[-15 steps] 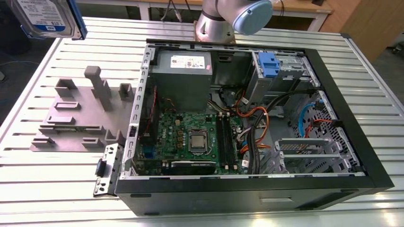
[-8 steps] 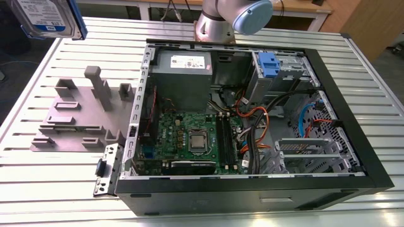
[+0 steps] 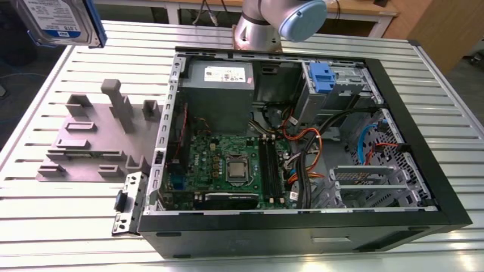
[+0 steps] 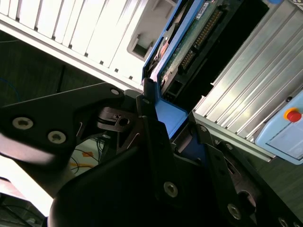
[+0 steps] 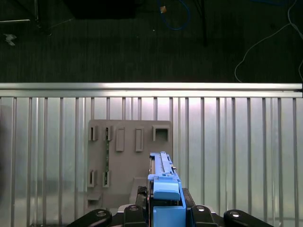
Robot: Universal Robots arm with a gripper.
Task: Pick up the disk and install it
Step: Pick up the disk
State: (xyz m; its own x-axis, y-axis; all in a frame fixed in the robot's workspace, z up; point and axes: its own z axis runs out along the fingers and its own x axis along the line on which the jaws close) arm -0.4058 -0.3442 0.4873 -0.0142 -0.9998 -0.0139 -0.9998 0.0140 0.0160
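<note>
The disk (image 3: pixel 60 21), silver with a white-and-blue label and a blue frame, hangs high in the air at the exterior view's far left, above the slatted table and the grey fixture (image 3: pixel 98 136). In the second wrist view my gripper (image 4: pixel 173 120) is shut on the disk (image 4: pixel 189 42), its black fingers (image 4: pixel 151 127) clamped on the blue frame, with the green circuit side showing. The first wrist view shows the disk (image 5: pixel 163 175) edge-on in my gripper (image 5: pixel 165 208), over the grey fixture (image 5: pixel 128 151). The open computer case (image 3: pixel 423 147) lies well toward the exterior view's right.
Inside the case are a motherboard (image 3: pixel 234 164), a grey power supply (image 3: pixel 219 76), loose cables (image 3: pixel 302 141) and a drive bay with a blue clip (image 3: pixel 321 76). The arm's base (image 3: pixel 257 28) stands behind the case. A pale blue box with a red button (image 4: pixel 286 125) lies on the table.
</note>
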